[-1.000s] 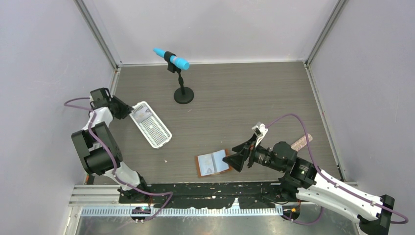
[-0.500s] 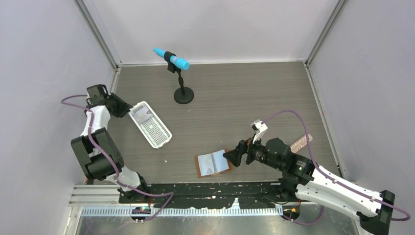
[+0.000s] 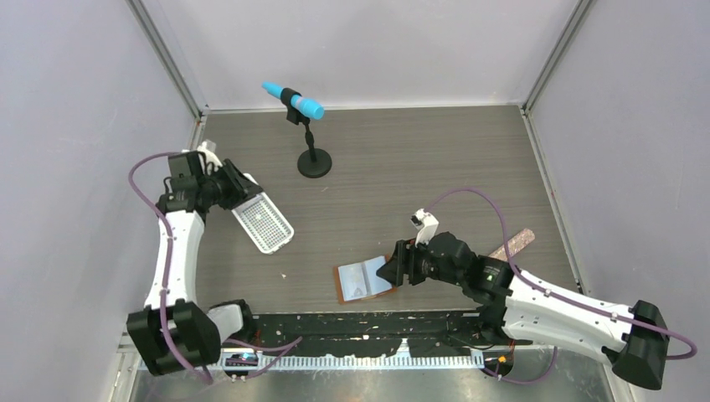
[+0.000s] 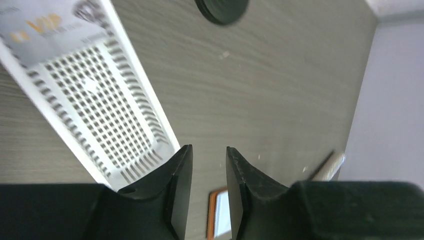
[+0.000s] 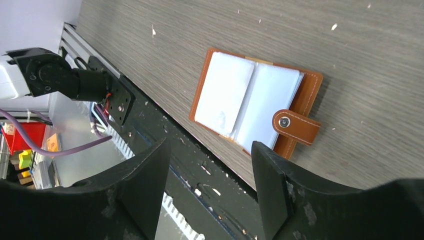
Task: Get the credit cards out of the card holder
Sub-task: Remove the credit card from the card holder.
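The tan leather card holder (image 3: 366, 279) lies open and flat on the grey wood-grain table (image 3: 393, 184), close to the near edge and a little right of centre. Its snap tab (image 5: 295, 126) hangs off the right side. A pale credit card (image 5: 223, 93) sits in the pocket on the page farther from the tab.

The right arm's fingers (image 3: 392, 270) hover just beside the holder's tab side. They are spread wide apart with nothing between them. They do not touch the leather.

Farther right, a thin pinkish strip (image 3: 513, 244) lies on the table.

Farther back on the left, a white perforated tray (image 3: 266, 224) lies at an angle. A second credit card (image 4: 44, 29), grey with gold "VIP" lettering, rests in the tray's far end.

The left arm's fingers (image 3: 244, 186) hang over that far end. They are parted by a narrow gap and hold nothing.

Toward the back of the table stands a black microphone stand (image 3: 314, 159) carrying a bright blue microphone (image 3: 293, 100), well apart from both arms.
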